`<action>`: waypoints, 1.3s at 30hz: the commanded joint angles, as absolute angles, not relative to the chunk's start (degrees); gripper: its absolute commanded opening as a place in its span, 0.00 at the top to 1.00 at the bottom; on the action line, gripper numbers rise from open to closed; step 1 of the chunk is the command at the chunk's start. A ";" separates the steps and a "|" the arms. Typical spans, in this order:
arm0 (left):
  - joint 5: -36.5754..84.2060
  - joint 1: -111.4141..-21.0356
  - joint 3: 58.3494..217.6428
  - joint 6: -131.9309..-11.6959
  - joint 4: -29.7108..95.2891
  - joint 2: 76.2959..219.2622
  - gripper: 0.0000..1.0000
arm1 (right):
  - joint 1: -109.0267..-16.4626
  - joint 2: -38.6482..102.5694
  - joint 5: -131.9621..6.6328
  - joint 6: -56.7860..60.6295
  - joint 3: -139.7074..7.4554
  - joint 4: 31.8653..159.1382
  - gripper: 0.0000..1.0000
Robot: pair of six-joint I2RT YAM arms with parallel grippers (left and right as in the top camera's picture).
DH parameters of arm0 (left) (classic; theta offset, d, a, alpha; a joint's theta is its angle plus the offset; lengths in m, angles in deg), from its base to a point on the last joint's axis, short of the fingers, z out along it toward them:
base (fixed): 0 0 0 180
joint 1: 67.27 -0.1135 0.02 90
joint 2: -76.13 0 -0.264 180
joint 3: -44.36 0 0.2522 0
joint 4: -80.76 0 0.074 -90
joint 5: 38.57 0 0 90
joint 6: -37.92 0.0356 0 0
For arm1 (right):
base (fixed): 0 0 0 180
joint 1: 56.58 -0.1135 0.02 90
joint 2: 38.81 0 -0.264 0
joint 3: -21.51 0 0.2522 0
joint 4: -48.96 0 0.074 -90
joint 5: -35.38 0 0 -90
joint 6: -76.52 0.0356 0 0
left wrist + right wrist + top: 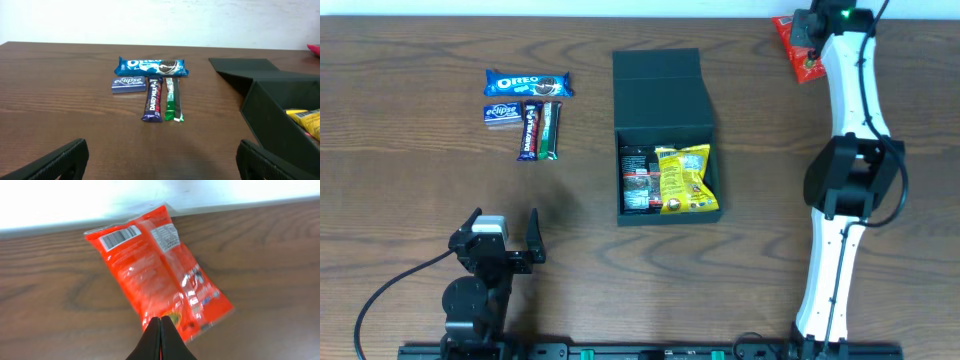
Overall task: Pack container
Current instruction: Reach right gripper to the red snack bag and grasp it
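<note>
The right pincer (160, 319) was pressed together at the near edge of the red packet (155, 270); the left pincer (160, 165) stood spread. The box (665, 135) sat well to the near side of it and to its left, so a thin pinch could slip mid-carry.

Overhead, the right arm (850, 90) covers part of the glossy red-orange plastic snack packet (808, 68). In the right wrist view the right gripper (160, 322), fingers pressed together, hides the packet's lower edge; whether it pinches the film cannot be told. The left wrist view's right edge cuts off the dark green-black rectangular matte container (280, 100), whose wall hides most of the crinkled yellow snack bag (306, 119).
</note>
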State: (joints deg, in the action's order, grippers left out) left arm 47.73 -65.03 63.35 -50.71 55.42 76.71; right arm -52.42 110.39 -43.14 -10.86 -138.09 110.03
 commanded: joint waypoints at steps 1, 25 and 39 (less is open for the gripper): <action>47.55 -65.38 61.78 -50.38 54.83 76.38 0.05 | -52.15 112.03 -41.89 -11.89 -140.04 108.36 0.93; 47.55 -65.38 61.78 -50.36 54.83 76.38 0.05 | -48.26 113.41 -46.15 -19.50 -127.75 95.53 0.01; 47.55 -65.38 61.78 -50.36 54.83 76.38 0.05 | -48.26 117.89 -50.63 -19.76 -127.42 93.33 0.01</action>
